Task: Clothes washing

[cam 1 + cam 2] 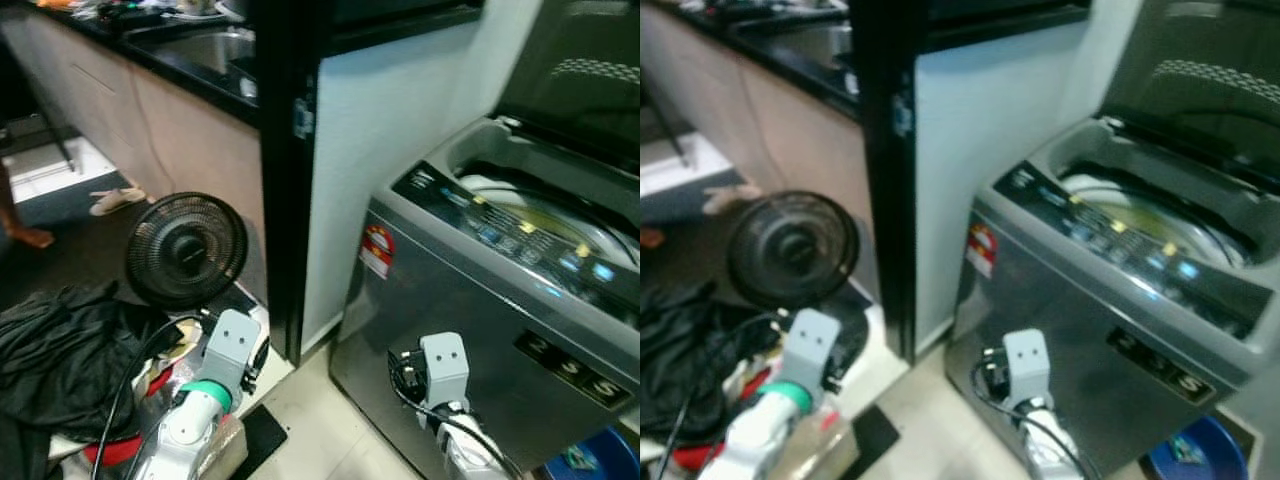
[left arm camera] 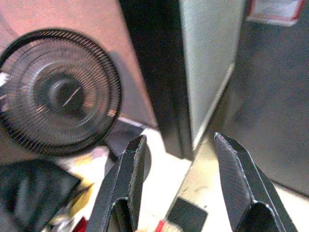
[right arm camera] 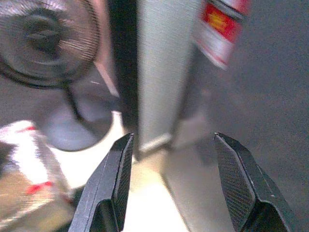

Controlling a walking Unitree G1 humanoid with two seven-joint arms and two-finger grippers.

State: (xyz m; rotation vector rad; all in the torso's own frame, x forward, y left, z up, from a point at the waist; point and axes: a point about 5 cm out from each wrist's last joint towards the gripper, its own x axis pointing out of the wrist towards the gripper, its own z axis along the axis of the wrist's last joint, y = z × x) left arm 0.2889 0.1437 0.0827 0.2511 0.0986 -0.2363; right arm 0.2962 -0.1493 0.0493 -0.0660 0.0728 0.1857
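On the kitchen floor, dark clothes [image 1: 60, 355] lie piled at nine o'clock of the empty, spread-fingered left gripper [image 2: 181, 186], the nearer one; the right gripper [image 3: 169, 181], likewise spread, faces the open-lidded washing machine [image 1: 470, 330].

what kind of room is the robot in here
Probably a home kitchen with a laundry corner: a top-loading washing machine with its lid up, a dark countertop with a sink, and a pile of dark clothes beside a floor fan.

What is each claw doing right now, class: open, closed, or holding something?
Left claw: open, holding nothing, low near the black round floor fan.
Right claw: open, holding nothing, low before the grey top-loading washing machine.
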